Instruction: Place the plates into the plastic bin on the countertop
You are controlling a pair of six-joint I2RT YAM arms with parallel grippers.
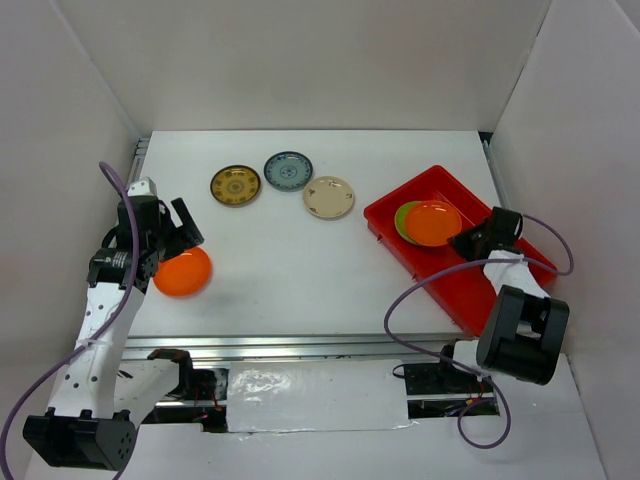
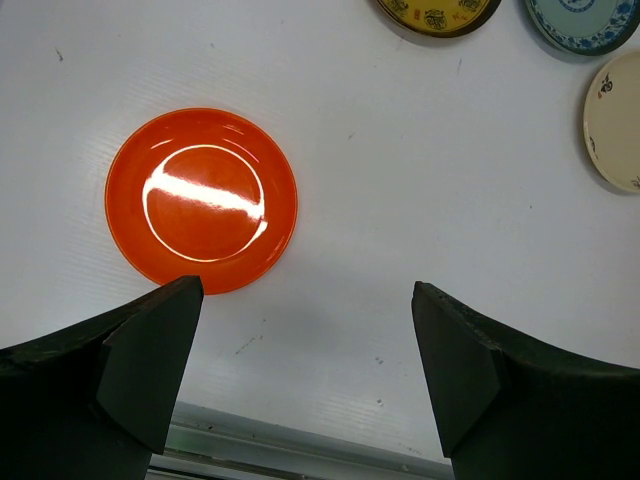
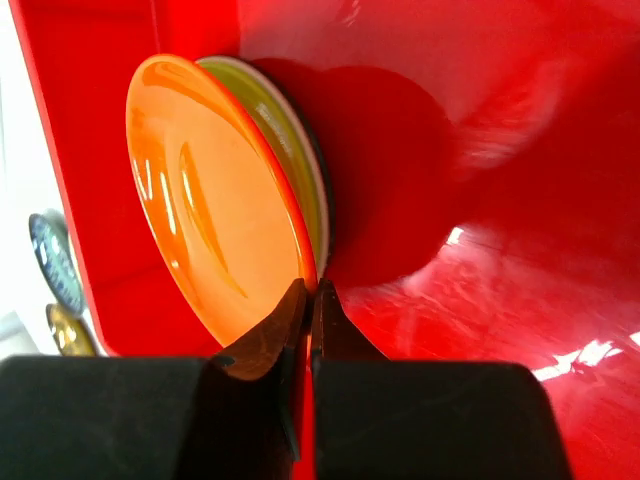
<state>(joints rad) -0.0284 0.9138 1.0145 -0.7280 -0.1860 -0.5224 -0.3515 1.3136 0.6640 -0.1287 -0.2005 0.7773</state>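
My right gripper is shut on the rim of an orange plate inside the red plastic bin; the plate lies over a lime green plate. In the right wrist view the orange plate fronts a stack with the green plate, pinched at my gripper. My left gripper is open above a second orange plate on the white countertop; that plate shows ahead of my open gripper. Yellow-brown, blue-grey and beige plates lie at the back.
A metal rail runs along the countertop's front edge. White walls enclose the left, back and right sides. The bin sits angled at the right, its near corner under my right arm.
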